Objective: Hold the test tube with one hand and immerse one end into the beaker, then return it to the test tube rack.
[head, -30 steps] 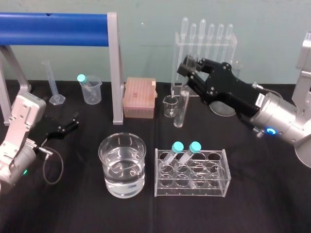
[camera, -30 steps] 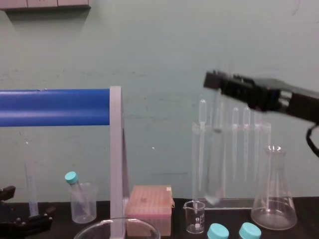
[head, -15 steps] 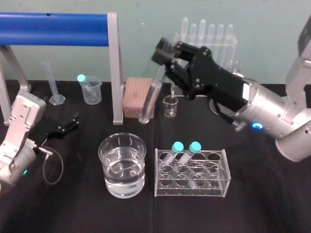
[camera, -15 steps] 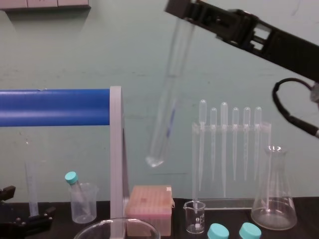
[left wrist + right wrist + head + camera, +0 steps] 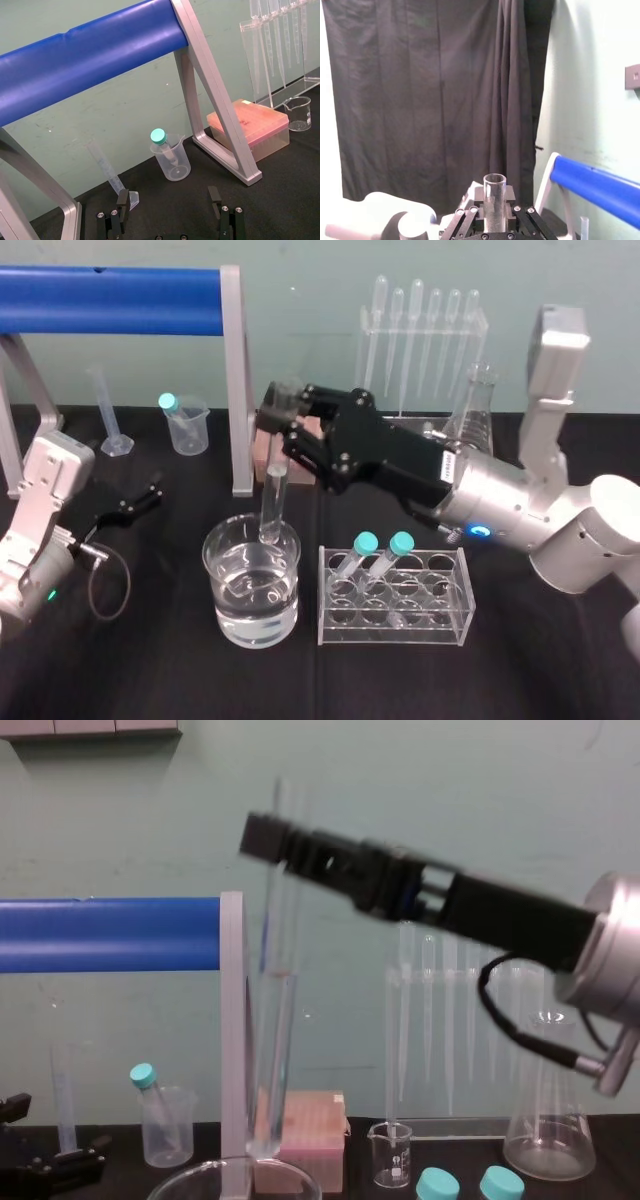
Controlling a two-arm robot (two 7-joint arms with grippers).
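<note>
- Got the test tube [image 5: 274, 490] pinched near its open top in the right gripper [image 5: 287, 420], jaws shut tight on the glass, hanging nearly upright right over the beaker [image 5: 215, 570].
- Looks like the round end is about level with the beaker's rim, not in the water yet as far as can be told.
- Best to go straight down the middle of the beaker, slow, staying off the glass wall and stopping short of the bottom. Only needs one end wet.
- Worth lifting out vertical too, with the test tube rack [image 5: 450, 625] just right of the beaker and two teal-capped tubes [image 5: 365, 545] leaning in its back row.
- Can ignore the left gripper [image 5: 135, 502]: parked on the desk well left of the beaker, jaws spread, holding nothing.
- Can't read any writing. Spotted a small white label [image 5: 443, 468] on the right gripper's body, too tiny to make out.
</note>
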